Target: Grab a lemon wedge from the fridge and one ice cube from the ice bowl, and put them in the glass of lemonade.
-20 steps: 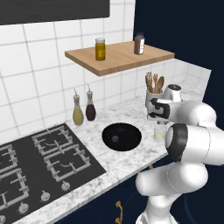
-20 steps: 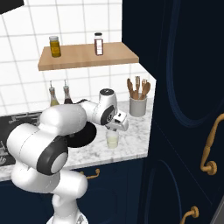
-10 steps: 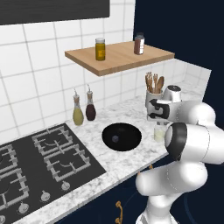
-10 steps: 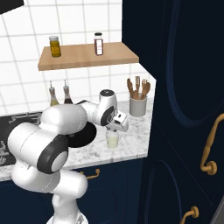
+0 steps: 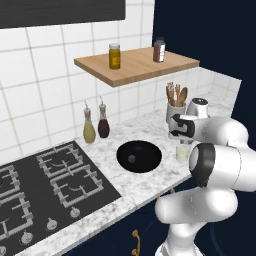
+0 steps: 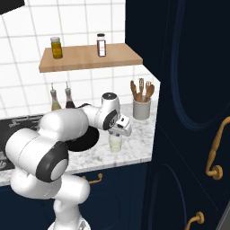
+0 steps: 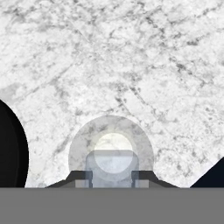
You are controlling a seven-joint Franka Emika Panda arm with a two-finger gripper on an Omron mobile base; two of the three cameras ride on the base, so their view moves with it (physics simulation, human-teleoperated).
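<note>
**Ice cube held directly above the lemonade glass**

The gripper (image 7: 112, 177) is positioned over the glass of lemonade (image 7: 111, 146), which stands on the white marble tabletop (image 7: 144, 65). In the hand view the jaws are closed to a narrow gap around the ice cube (image 7: 112, 165), a pale translucent block gripped between the two dark fingertips (image 7: 80, 176). The cube sits in line with the glass's circular mouth, seen from straight above.

In the left base view the glass of lemonade (image 5: 183, 152) stands just beside the ice bowl (image 5: 139, 156), on its right, near the tabletop's front edge. The gripper (image 5: 183, 136) hangs just above it. The right base view confirms the gripper (image 6: 117, 133) directly over the glass (image 6: 115, 143).

Behind the glass stands a white cup of wooden utensils (image 5: 175, 106). Two oil bottles (image 5: 96, 123) stand against the tiled wall, beyond the bowl. A wooden shelf (image 5: 136, 63) above carries two jars. The gas hob (image 5: 45, 185) lies left of the bowl.
</note>
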